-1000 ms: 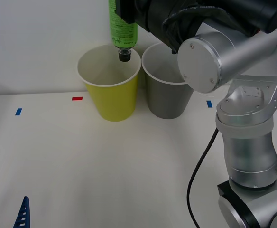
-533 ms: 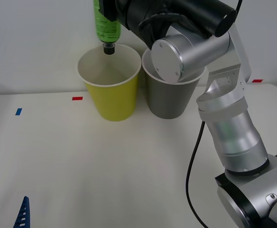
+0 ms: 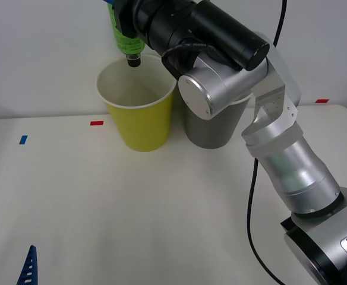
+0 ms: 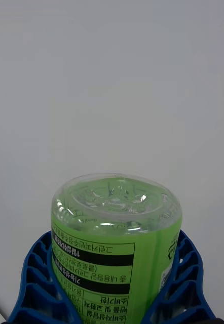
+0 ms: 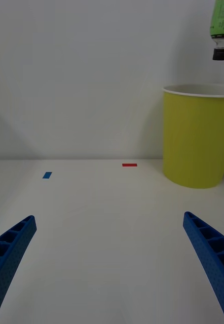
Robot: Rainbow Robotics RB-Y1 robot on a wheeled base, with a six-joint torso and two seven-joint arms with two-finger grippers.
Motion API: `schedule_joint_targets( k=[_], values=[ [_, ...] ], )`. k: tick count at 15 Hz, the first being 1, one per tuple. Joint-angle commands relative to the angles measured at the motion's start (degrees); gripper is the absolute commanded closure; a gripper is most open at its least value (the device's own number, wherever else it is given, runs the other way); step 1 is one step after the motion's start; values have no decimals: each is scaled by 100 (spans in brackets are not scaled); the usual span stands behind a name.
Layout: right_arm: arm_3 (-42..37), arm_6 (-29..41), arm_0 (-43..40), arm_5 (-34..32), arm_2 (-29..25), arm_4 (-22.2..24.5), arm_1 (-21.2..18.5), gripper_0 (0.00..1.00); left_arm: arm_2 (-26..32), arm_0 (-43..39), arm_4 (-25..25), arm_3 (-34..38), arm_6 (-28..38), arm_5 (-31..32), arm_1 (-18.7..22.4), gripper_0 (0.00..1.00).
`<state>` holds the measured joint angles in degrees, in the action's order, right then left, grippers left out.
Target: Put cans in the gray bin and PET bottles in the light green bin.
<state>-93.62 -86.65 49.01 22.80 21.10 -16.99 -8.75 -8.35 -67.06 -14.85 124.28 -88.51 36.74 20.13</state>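
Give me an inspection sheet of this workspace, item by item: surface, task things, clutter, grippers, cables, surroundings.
Surface: white table, with small blue tape and red tape marks.
Task things: PET bottle held cap down above the light green bin; gray bin right beside the green one, partly behind the arm.
Clutter: nothing seen.
Grippers: right gripper clamped on the bottle, blue fingers either side of the label; left gripper open, low over the near left table.
Cables: black cable hangs along the right arm.
Surroundings: plain white wall behind the table.
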Motion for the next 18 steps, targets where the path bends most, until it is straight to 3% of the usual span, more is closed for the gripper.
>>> schedule_joint_targets(
  k=[1, 7, 8, 9, 10, 11, 18],
  values=[
    [362, 34, -5, -452, 176, 29, -75, 100, 0, 0, 0, 0, 0, 0, 0, 0],
    [380, 78, 4, -364, 202, 90, -66, 100, 0, 0, 0, 0, 0, 0, 0, 0],
    [380, 87, 4, -364, 202, 169, -39, 89, 0, 0, 0, 0, 0, 0, 0, 0],
    [380, 96, 4, -364, 202, 213, -39, 42, 0, 0, 0, 0, 0, 0, 0, 0],
    [380, 104, 4, -364, 202, 204, -13, 10, 0, 0, 0, 0, 0, 0, 0, 0],
    [380, 122, 4, -373, 202, 196, 13, 0, 0, 0, 0, 0, 0, 0, 0, 0],
    [380, 69, 4, -364, 202, 187, 31, 0, 0, 0, 0, 0, 0, 0, 0, 0]
  ],
)
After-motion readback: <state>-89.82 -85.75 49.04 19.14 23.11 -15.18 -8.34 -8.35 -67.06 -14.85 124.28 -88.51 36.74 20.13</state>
